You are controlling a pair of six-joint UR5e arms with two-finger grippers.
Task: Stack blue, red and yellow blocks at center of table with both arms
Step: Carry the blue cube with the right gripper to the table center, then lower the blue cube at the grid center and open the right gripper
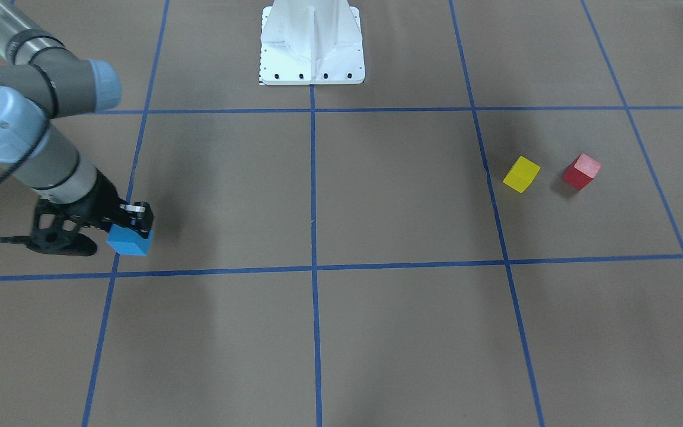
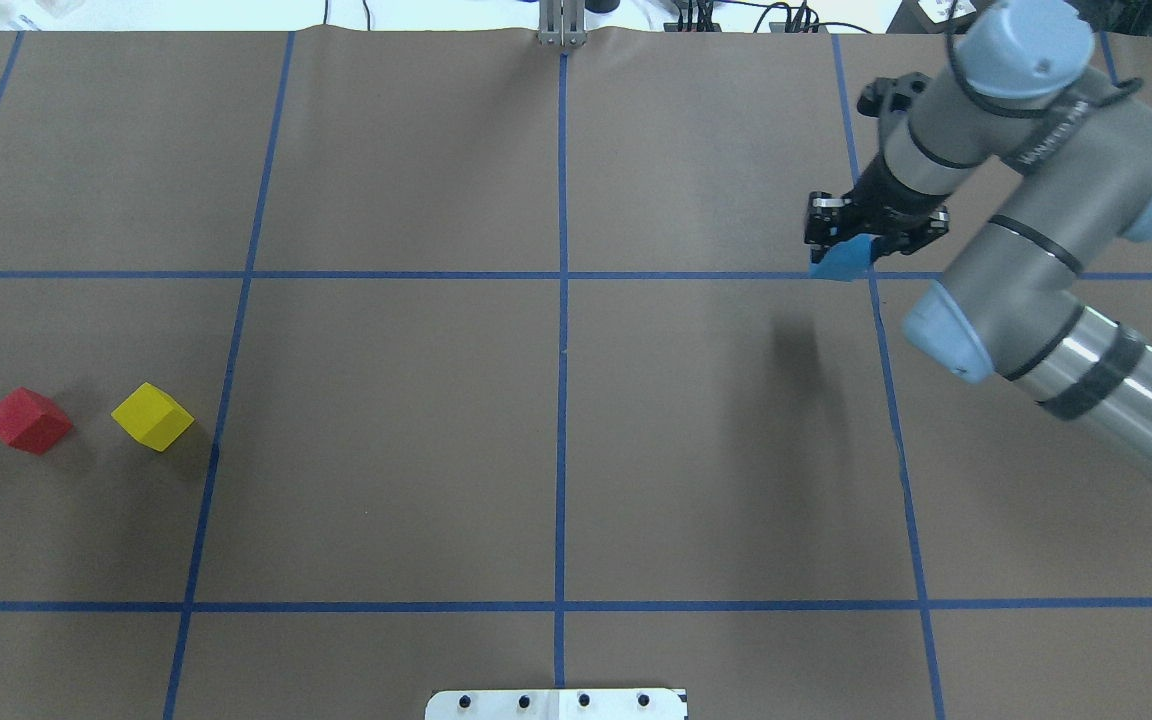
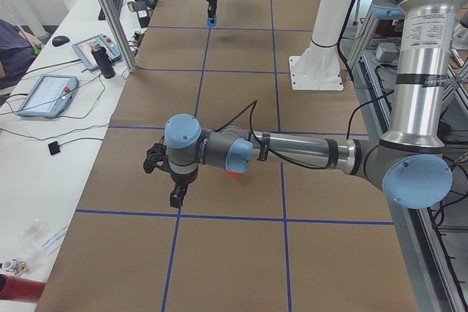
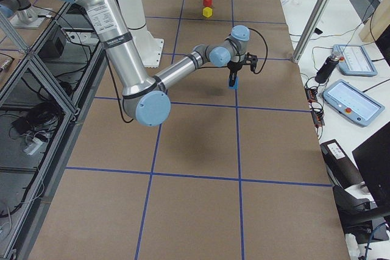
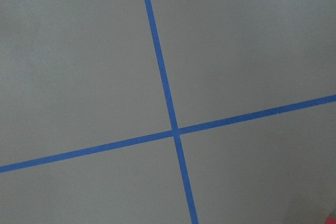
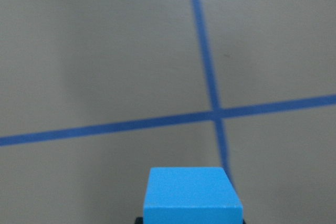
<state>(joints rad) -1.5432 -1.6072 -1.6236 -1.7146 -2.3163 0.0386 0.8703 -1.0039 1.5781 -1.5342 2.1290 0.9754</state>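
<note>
On the robot's right side, the right pincer point(image 1: 134, 228) is clenched on the blue block point(image 1: 130, 241), holding it over the table point(image 1: 401, 332) near a tape crossing point(image 6: 215, 113). Far on the other side, the yellow block point(image 1: 521, 174) and the red block point(image 1: 581, 171) lie close together, not touching. The left pincer point(image 3: 176, 196) hangs near them; whether it is released or clenched I cannot tell.

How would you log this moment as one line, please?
right gripper: shut on blue block | left gripper: state unclear | yellow block, red block: apart, ungrasped, robot's left | stack: not started
</note>
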